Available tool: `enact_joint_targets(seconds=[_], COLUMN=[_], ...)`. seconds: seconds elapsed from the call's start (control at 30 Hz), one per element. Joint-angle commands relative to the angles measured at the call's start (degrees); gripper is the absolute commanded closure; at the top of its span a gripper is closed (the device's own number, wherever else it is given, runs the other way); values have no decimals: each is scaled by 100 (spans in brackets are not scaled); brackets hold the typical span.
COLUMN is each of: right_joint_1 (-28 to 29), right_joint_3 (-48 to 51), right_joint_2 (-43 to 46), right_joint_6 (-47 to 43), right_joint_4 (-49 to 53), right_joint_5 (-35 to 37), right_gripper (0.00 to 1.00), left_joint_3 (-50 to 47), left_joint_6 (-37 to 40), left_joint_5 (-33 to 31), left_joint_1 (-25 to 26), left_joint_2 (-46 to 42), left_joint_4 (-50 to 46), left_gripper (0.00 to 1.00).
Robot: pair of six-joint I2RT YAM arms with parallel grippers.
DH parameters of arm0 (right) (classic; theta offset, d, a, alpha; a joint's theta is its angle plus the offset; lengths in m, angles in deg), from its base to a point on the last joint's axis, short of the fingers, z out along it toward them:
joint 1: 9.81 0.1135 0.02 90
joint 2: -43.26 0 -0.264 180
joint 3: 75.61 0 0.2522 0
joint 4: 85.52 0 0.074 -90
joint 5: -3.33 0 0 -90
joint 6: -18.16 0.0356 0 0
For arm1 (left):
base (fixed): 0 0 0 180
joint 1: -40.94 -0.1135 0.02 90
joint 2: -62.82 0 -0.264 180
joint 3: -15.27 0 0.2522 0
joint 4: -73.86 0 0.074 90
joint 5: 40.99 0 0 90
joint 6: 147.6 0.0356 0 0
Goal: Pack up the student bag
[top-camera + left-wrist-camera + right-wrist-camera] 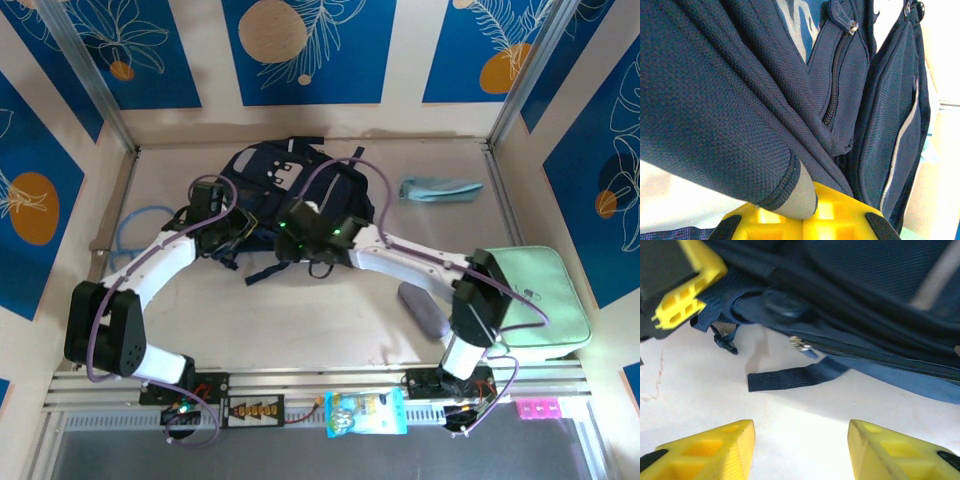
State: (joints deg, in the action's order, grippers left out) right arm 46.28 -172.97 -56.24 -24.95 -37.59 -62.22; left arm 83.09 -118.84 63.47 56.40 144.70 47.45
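A navy bag [290, 180] is laid at the table's [300, 325] 12 o'clock, near the far edge. A fold of its fabric at 8 o'clock is clamped tight by the left gripper [802, 217]. The right gripper [800, 450] is held with jaws apart and empty at the bag's 6 o'clock, just short of a loose strap [790, 377].

The top camera looks down from high up at 6 o'clock. Both wrist cameras sit close against the student bag [715, 100], which it also shows.
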Motion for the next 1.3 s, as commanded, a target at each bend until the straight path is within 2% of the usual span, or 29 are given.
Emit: enact_joint_targets(seconds=[0.0, 0.2, 0.53, 0.77, 1.1, 1.27], right_joint_1=[78, 72, 83, 8, -82, -91], right_joint_3=[-413, -764, -1422, -1546, -1230, -873], right_joint_2=[-353, -865, -1591, -1684, -1550, -1341], right_joint_6=[71, -29, -196, 9, -121, -382], right_joint_4=[184, 160, 385, 305, 245, 61], right_joint_5=[463, 734, 2076, 2037, 1858, 1717], right_gripper=[54, 63, 65, 71, 87, 88], left_joint_3=[317, 329, 371, 385, 524, 558], left_joint_6=[-28, -16, -12, -15, 158, 199], left_joint_5=[224, 241, 267, 210, 31, 1], left_joint_1=[98, 110, 115, 115, 119, 105], left_joint_2=[-379, -432, -412, -455, -484, -433], left_joint_4=[285, 219, 169, 114, -92, -100], left_gripper=[100, 100, 100, 100, 100, 100])
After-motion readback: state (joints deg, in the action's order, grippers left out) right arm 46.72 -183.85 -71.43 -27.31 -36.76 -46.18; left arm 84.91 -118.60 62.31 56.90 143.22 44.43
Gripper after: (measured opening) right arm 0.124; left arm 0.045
